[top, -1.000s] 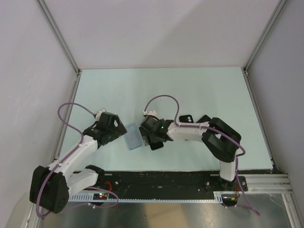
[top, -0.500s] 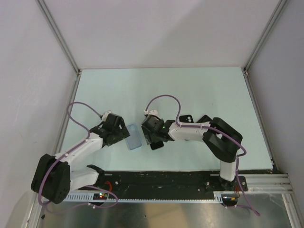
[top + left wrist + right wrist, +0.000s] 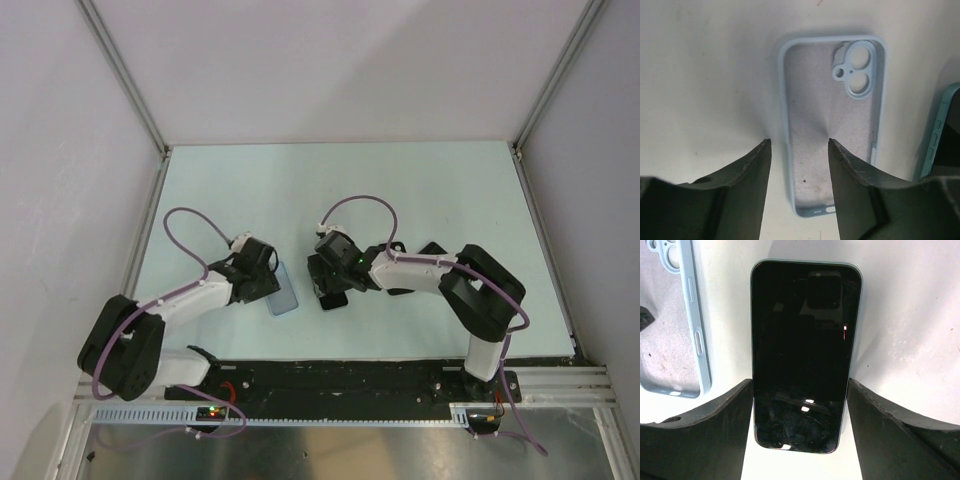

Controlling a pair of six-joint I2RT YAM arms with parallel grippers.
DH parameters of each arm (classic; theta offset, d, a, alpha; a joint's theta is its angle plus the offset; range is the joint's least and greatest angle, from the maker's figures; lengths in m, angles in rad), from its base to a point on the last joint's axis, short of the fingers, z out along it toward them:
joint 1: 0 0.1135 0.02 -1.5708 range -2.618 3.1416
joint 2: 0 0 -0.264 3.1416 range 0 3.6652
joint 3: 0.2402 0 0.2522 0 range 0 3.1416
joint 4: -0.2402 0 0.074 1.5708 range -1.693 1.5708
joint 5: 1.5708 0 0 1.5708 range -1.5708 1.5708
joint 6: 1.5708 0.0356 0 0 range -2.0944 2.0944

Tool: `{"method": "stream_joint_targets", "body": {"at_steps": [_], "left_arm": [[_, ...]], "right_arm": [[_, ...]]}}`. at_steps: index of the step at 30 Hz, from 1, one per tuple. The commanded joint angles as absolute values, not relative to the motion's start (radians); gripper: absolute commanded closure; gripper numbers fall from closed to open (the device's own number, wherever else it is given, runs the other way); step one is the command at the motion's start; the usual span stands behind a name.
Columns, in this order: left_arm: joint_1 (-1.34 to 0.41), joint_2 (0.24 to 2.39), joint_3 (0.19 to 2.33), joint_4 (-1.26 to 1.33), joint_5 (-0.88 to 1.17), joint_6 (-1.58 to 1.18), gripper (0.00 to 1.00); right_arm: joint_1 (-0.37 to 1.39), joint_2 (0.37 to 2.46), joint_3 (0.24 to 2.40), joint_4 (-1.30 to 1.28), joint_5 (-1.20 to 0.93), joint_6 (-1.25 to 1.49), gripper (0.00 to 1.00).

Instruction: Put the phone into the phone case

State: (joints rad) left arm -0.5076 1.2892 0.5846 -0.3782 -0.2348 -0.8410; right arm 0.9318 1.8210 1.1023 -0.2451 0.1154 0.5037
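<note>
The right tool [image 3: 800, 385] has its two fingers against the long edges of the flat black-screened phone [image 3: 802, 340] with a teal frame. It seems to be gripping the phone near its lower end. The phone lies screen up on the pale green desk [image 3: 400, 190] and is not in the case.

The light blue soft plastic phone case [image 3: 830, 125] lies just beside the phone, open side up, with a narrow strip of desk between them. Its camera cut-out is at the end far from the arms. The left tool [image 3: 798, 145] is open. One finger stands inside the case and the other outside, so the left wall of the case is between them, and neither finger clearly presses on it.

Several things could go wrong from here:

- **Slipping:** the phone is thin and smooth and is held only by its narrow edges, so it may slip or tilt when it is lifted.
- **Bending or sliding:** the case looks flexible, so a pinch on one wall may bend it, or it may slide when the phone pushes in.
- **Blocking:** the left finger inside the case takes space that the phone needs.
- **Collision:** both tools work very near each other, so they may hit.
- **Orientation:** the back of the phone is hidden, so it is not certain that its camera end matches the cut-out.
</note>
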Motion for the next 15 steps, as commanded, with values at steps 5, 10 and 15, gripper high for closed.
{"method": "stream_joint_targets", "body": {"at_steps": [5, 10, 15], "left_arm": [[-0.575, 1.360, 0.642, -0.352, -0.228, -0.890, 0.61], [-0.614, 1.382, 0.666, -0.349, -0.209, -0.913, 0.67], [-0.649, 1.397, 0.697, -0.348, -0.198, -0.908, 0.73]], "right_arm": [[0.897, 1.776, 1.064, -0.242, 0.056, 0.524, 0.57], [0.882, 1.758, 1.063, -0.244, 0.054, 0.521, 0.57], [0.874, 1.743, 1.064, -0.250, 0.060, 0.519, 0.57]]}}
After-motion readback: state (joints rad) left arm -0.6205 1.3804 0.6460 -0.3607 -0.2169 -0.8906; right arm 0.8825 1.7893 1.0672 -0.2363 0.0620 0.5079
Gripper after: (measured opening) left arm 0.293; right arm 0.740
